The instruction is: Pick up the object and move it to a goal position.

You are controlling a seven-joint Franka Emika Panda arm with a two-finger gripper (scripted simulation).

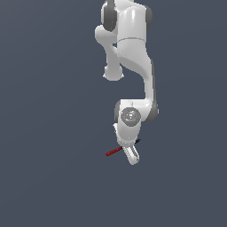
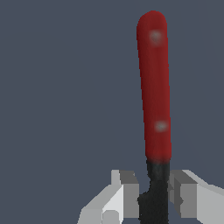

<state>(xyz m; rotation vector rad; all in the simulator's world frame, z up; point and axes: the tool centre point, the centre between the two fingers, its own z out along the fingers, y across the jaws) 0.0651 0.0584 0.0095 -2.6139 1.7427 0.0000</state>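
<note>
The object is a small knife with a red handle (image 2: 154, 87) and a black blade (image 2: 155, 197). In the wrist view the blade sits between my two grey fingers (image 2: 127, 190), which press against it from both sides. My gripper (image 2: 154, 192) is shut on the blade just behind the handle. In the exterior view the knife (image 1: 114, 152) pokes out of the gripper (image 1: 132, 157) toward the exterior view's left, and its black tip (image 1: 138, 141) shows on the other side. The fingers hide the middle of the knife there.
The white arm (image 1: 133, 57) comes down from the top of the exterior view to the wrist (image 1: 131, 116). Around it is only a plain dark blue-grey surface (image 1: 44, 177).
</note>
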